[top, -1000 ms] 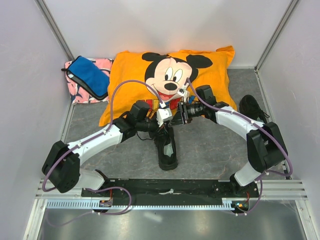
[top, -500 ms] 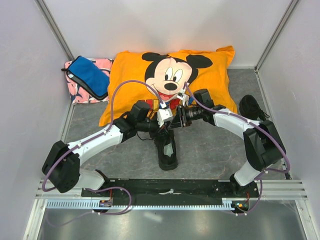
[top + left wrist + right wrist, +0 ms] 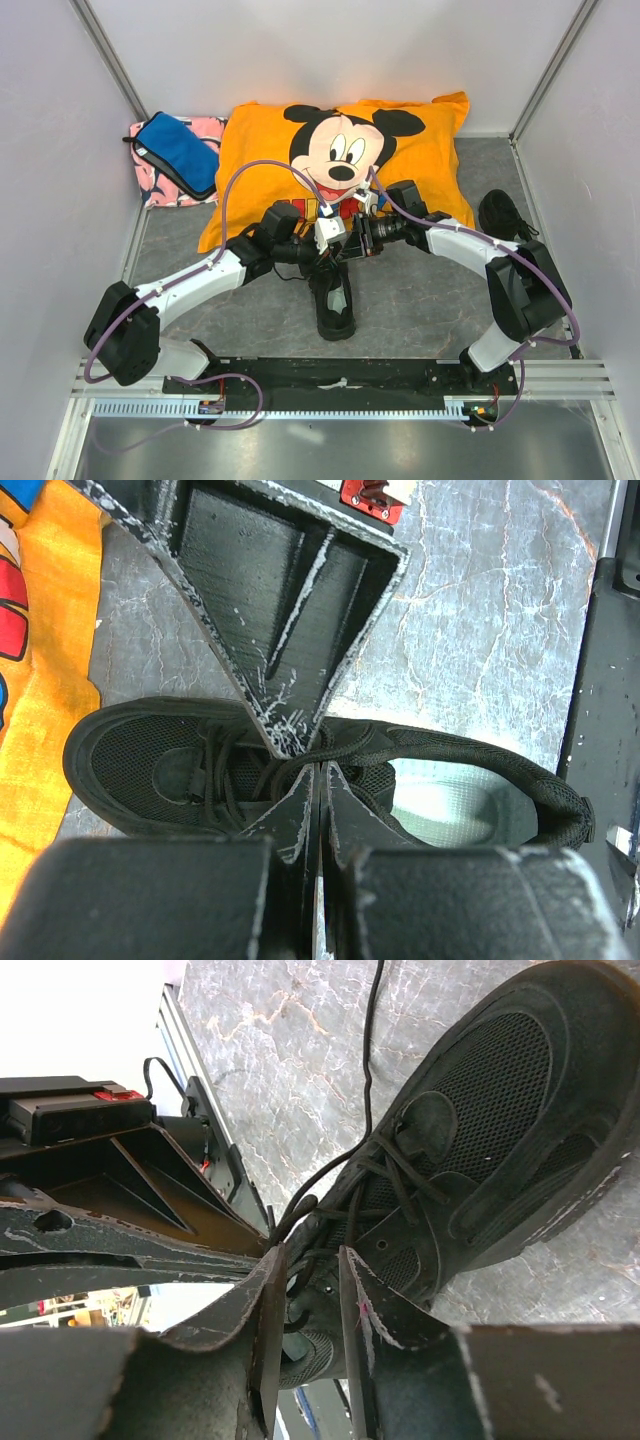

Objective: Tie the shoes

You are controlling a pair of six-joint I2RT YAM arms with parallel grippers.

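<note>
two black shoes lie on the grey marbled surface [image 3: 420, 300]. the middle shoe [image 3: 335, 305] sits between the arms, heel toward their bases and toe just beside the near edge of the orange cartoon-mouse pillow [image 3: 260, 170]. the second shoe [image 3: 503, 218] is well apart from it, by the right wall. at the back left a blue pouch [image 3: 178, 152] rests on a pink patterned cloth [image 3: 152, 188], next to the pillow. from above, both wrists meet over the middle shoe and hide its toe half.

the left end effector [image 3: 318, 770] is clenched tight over the lacing, its fingers pressed together. in the right wrist view the thin black laces [image 3: 400, 1175] rise from the eyelets and gather at its tip, so it seems to pinch them. the right end effector [image 3: 308, 1255] hangs tip to tip against the left one, released to a narrow gap. lace strands pass through that gap, but i cannot tell whether the fingers touch them.

inside the middle shoe's opening a greyish insole [image 3: 440, 805] shows.
</note>
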